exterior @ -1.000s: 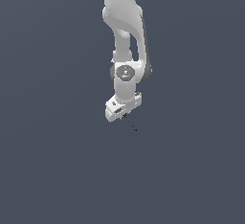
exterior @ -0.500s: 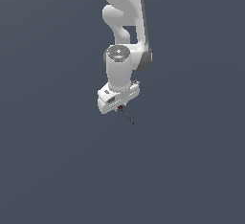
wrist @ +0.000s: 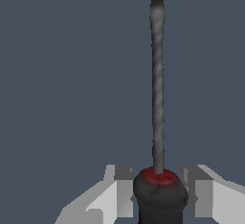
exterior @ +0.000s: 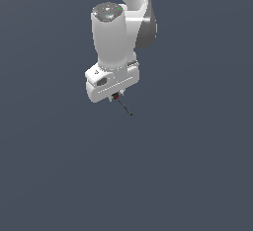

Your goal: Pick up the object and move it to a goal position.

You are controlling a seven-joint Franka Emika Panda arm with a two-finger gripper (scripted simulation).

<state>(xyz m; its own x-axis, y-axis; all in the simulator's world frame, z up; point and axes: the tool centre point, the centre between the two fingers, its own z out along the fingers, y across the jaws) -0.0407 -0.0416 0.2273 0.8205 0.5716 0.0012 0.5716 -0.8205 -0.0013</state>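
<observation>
The claw (exterior: 115, 96) is clamped on the thick black handle of the screwdriver (wrist: 157, 98), just at its red band. The thin shaft juts out beyond the fingers (wrist: 117, 194), away from the claw.

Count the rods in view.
1. The rod sits in the gripper, handle between the fingers, shaft sticking out. None elsewhere.

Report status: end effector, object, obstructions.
End effector shut on screwdriver, gripping its black handle. Shaft points away from the wrist. No obstruction visible.
</observation>
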